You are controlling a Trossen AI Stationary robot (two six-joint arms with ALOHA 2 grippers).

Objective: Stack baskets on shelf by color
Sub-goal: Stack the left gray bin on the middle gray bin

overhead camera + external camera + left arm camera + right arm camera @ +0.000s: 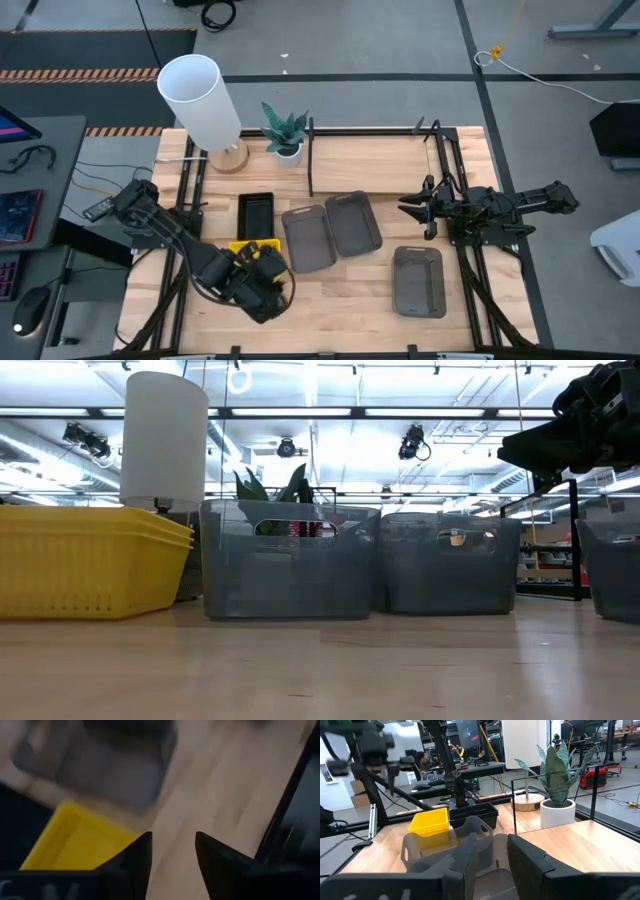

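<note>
From above, three dark grey baskets lie on the table in front of the shelf, all empty. One black mesh basket sits by the yellow baskets, possibly a nested stack.

At table height, the yellow rims look like three.

The left gripper hovers beside the yellow, fingers narrowly parted, empty.

The right gripper, slightly open, holds nothing.

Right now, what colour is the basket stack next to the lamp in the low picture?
Bright yellow, clearest in the low view.
</note>
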